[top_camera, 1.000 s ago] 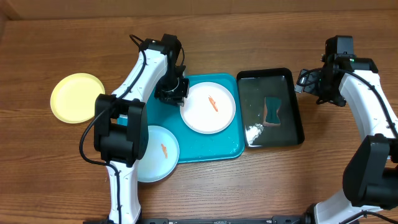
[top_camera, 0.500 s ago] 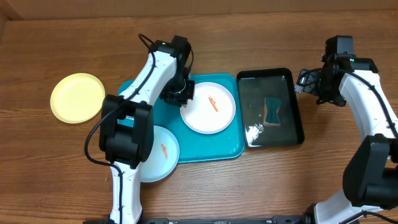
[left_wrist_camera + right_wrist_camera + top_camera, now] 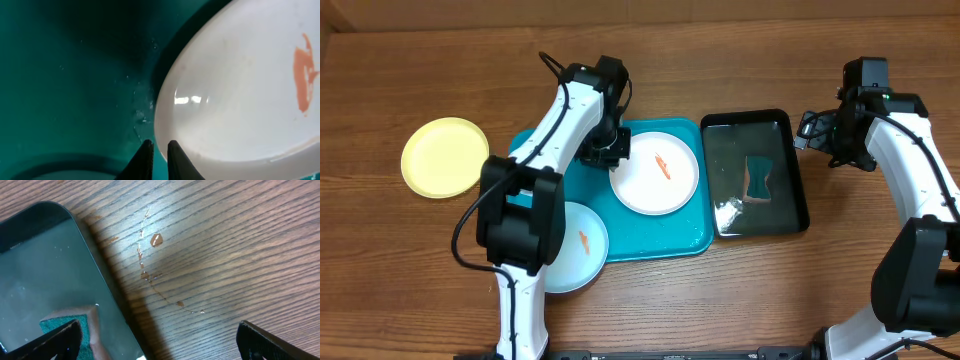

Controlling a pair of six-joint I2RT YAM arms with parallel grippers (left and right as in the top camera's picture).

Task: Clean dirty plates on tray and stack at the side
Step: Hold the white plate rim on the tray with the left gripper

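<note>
The white plate (image 3: 655,180) with an orange smear lies on the turquoise tray (image 3: 670,235). My left gripper (image 3: 606,150) is at the plate's left rim. In the left wrist view its fingers (image 3: 159,150) are closed to a narrow gap around the rim of the white plate (image 3: 240,90), over the tray (image 3: 75,75). The light blue plate (image 3: 575,245), also smeared, overhangs the tray's front left corner. The yellow-green plate (image 3: 445,157) lies on the table at the left. My right gripper (image 3: 817,135) is open and empty beside the black tray; its fingers (image 3: 160,345) hang over bare wood.
A glossy black tray (image 3: 790,170) holding water and a teal sponge (image 3: 758,178) stands right of the turquoise tray; its corner (image 3: 40,265) and the sponge (image 3: 65,327) show in the right wrist view. Small drops mark the wood (image 3: 156,240).
My left gripper has shifted only slightly at the white plate's left rim. The plates and the right arm have not moved.
</note>
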